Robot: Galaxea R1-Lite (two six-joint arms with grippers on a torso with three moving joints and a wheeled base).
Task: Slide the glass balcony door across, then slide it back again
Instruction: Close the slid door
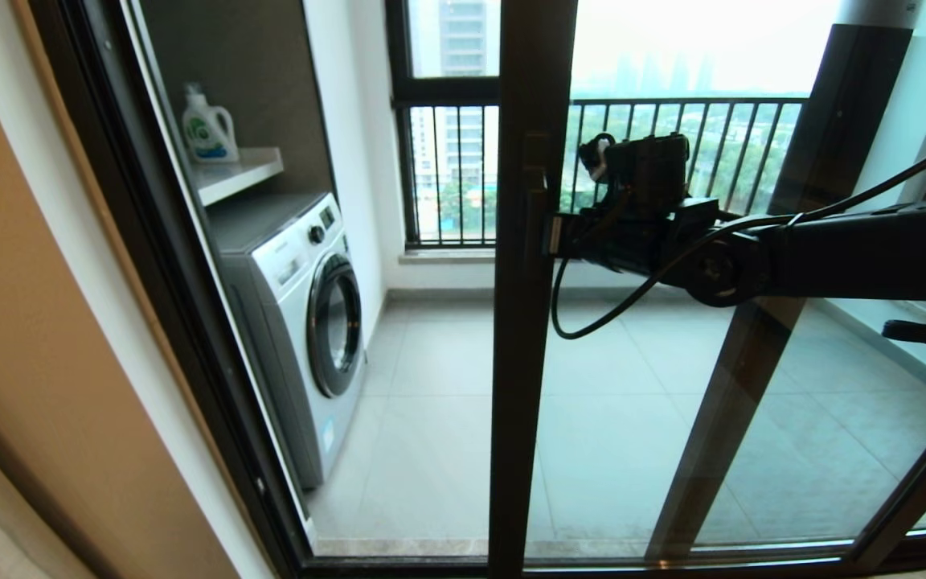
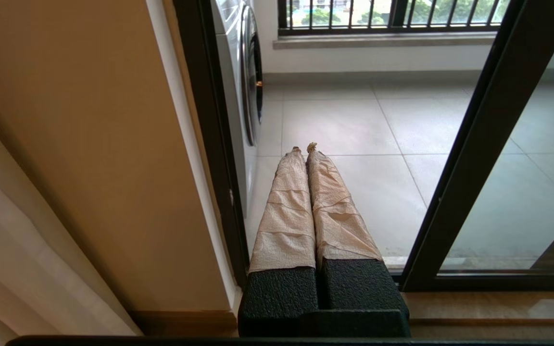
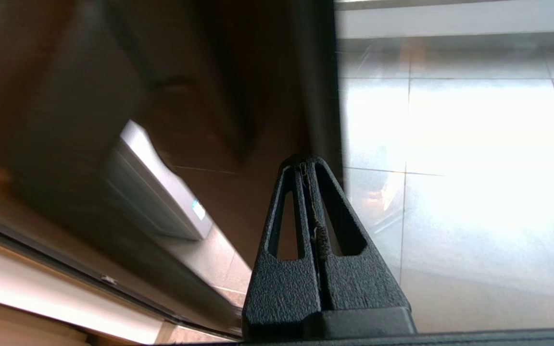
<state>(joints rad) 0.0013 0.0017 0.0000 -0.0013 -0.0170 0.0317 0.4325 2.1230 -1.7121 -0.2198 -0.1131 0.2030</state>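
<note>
The glass balcony door [image 1: 632, 418] stands partly slid across, its dark-brown edge upright [image 1: 521, 362] near the middle of the head view, with a gap to its left. My right gripper [image 1: 550, 235] reaches in from the right at handle [image 1: 536, 193] height. It is shut with nothing between its fingers, and its tips [image 3: 304, 164] sit against the dark upright [image 3: 316, 86]. My left gripper [image 2: 304, 148] is low and shut, its tape-wrapped fingers [image 2: 286, 216] pointing at the balcony floor in the gap beside the door upright [image 2: 474, 144]. It is out of the head view.
A white washing machine [image 1: 302, 322] stands on the balcony left of the gap, under a shelf holding a detergent bottle [image 1: 207, 129]. The outer door frame [image 1: 165, 281] and a tan wall [image 1: 37, 362] are on the left. A black barred railing [image 1: 672, 153] and a second dark frame upright [image 1: 752, 362] lie behind the glass.
</note>
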